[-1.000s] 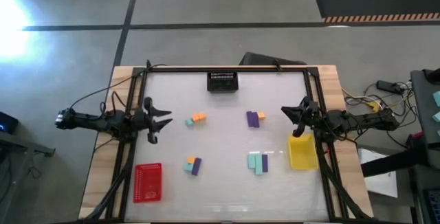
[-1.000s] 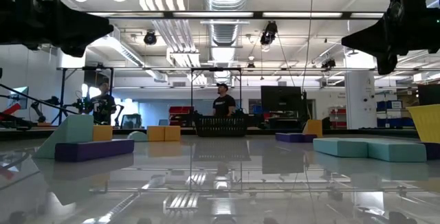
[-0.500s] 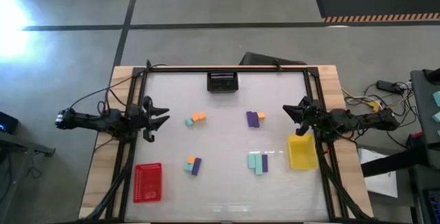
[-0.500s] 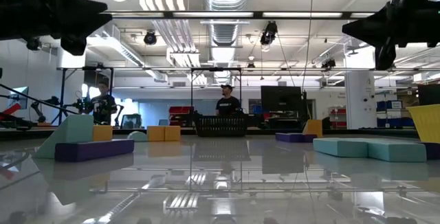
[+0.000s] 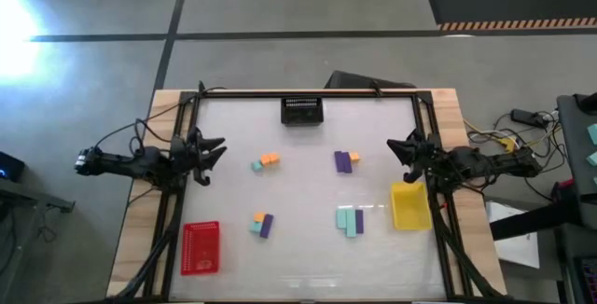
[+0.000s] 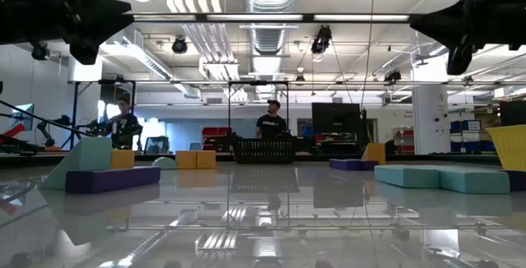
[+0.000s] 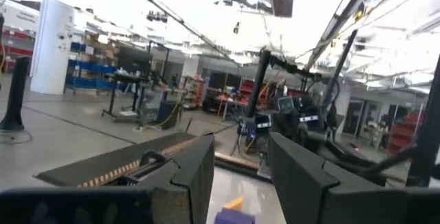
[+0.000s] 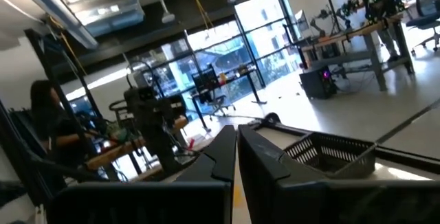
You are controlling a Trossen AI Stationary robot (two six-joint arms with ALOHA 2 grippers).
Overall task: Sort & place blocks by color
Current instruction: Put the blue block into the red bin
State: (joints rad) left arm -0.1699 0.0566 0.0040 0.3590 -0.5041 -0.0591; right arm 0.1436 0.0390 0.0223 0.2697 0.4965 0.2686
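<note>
Blocks lie in four mixed clusters across the middle of your table, none sorted yet: teal and orange (image 5: 266, 161), a teal-orange-purple group (image 5: 260, 224) near the red tray (image 5: 201, 247), purple with orange (image 5: 346, 160), and teal bars with purple (image 5: 351, 220) just beside the yellow tray (image 5: 409, 206). Your left gripper (image 5: 211, 152) hangs at the left edge, fingers parted on nothing; your right gripper (image 5: 397, 150) is clenched empty above the yellow tray. Next, pick one block and descend. Since the earlier frame, both grippers have risen slightly; the blocks haven't moved.
</note>
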